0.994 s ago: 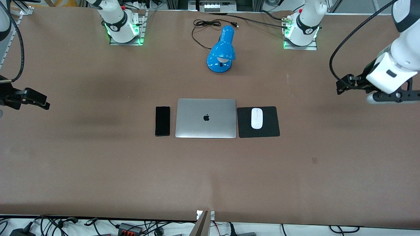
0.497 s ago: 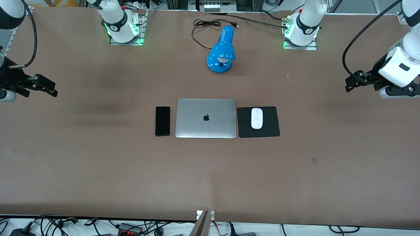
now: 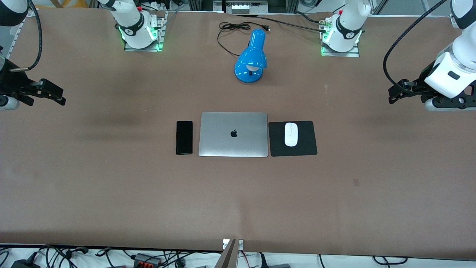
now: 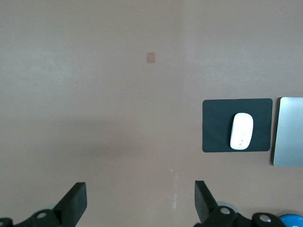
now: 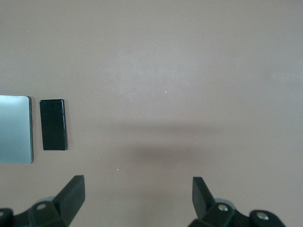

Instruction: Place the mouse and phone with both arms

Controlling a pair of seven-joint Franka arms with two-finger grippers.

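My 2 hands hang in the air above the brown matte surface [image 3: 111, 193], 1 at each end, both empty. My left hand [image 3: 397, 92], a black 2-finger unit on a white jointed arm, hovers over bare surface toward the left arm's end, its fingers [image 4: 75, 201] spread wide apart. My right hand [image 3: 54, 93] hovers over bare surface toward the right arm's end, its black fingers [image 5: 73, 191] likewise spread wide with nothing between them.

The small white oval computer mouse [image 3: 291, 134] lies flat on a black square mouse pad [image 3: 306, 143], roughly at the pad's middle. The pad sits just beside a closed silver laptop [image 3: 233, 134] with a dark logo on its lid, on the side toward the left arm's end. The slim black rectangular smartphone [image 3: 184, 137] lies flat on the surface just beside the laptop, on the side toward the right arm's end, its long edge parallel to the laptop's edge with a narrow gap.

A glossy blue desk lamp [image 3: 251, 57] rests farther from the front camera than the laptop, its black cord [image 3: 228, 31] looped near the arms' bases.
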